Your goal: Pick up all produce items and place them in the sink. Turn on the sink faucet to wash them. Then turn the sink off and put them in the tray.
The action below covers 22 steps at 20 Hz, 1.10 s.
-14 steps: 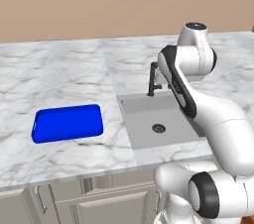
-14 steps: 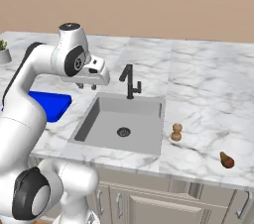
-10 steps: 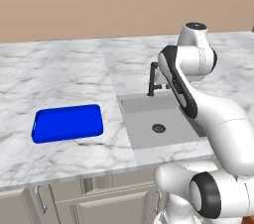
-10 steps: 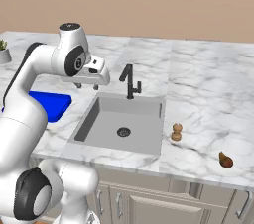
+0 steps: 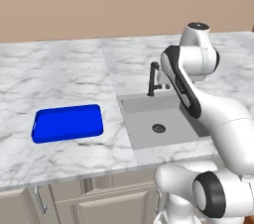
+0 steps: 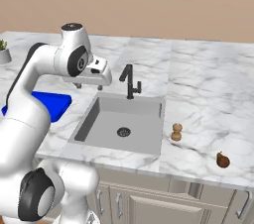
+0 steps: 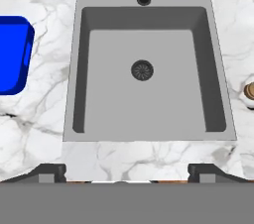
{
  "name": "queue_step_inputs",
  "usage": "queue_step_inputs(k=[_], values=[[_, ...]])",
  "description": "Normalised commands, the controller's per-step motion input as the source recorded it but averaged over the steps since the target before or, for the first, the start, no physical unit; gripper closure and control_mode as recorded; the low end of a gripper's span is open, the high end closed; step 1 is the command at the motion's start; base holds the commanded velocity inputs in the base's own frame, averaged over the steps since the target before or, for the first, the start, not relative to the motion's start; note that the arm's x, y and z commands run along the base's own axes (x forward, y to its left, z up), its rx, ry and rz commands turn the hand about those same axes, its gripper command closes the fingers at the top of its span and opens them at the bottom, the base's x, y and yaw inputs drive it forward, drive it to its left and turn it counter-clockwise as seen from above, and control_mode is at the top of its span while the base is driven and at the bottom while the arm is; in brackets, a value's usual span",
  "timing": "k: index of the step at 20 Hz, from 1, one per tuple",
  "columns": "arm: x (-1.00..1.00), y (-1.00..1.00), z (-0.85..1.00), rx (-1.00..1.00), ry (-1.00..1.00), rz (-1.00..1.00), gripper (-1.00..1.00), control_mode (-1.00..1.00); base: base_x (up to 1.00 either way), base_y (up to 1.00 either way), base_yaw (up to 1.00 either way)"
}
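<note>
— Where is your gripper (image 6: 88,86) hanging?
— Above the sink (image 7: 149,114), jaws spread wide, gripping nothing.
— And the produce?
— You're seeing a brown pear at far right, past the wooden shaker at the sink's 3 o'clock; the tray (image 5: 67,123) is sitting at 9 o'clock.

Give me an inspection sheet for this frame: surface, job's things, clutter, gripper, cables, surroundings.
Surface: white marble counter.
Job's things: sink holds nothing; black faucet behind it; blue tray bare, left of the sink; one brown pear on the counter right of the sink.
Clutter: potted plant at far left, wooden shaker right of the sink.
Gripper: gripper open, holding nothing, above the sink.
Cables: nothing seen.
Surroundings: tan wall, cabinet doors below.
</note>
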Motion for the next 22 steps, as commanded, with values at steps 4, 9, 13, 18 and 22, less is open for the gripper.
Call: queue_step_inputs(k=[4, 9, 13, 18, 22], values=[[0.0, 0.0, 0.0, 0.0, 0.0, 0.0, -1.0, 1.0, 0.0, -0.3, 0.0], [0.0, 0.0, 0.0, 0.0, 0.0, 0.0, -1.0, 1.0, 0.0, -0.41, 0.0], [0.0, 0.0, 0.0, 0.0, 0.0, 0.0, -1.0, 1.0, 0.04, -0.33, 0.0], [0.0, 0.0, 0.0, 0.0, 0.0, 0.0, -1.0, 1.0, 0.24, -0.08, 0.0], [0.0, 0.0, 0.0, 0.0, 0.0, 0.0, -1.0, 1.0, 0.37, 0.0, 0.0]])
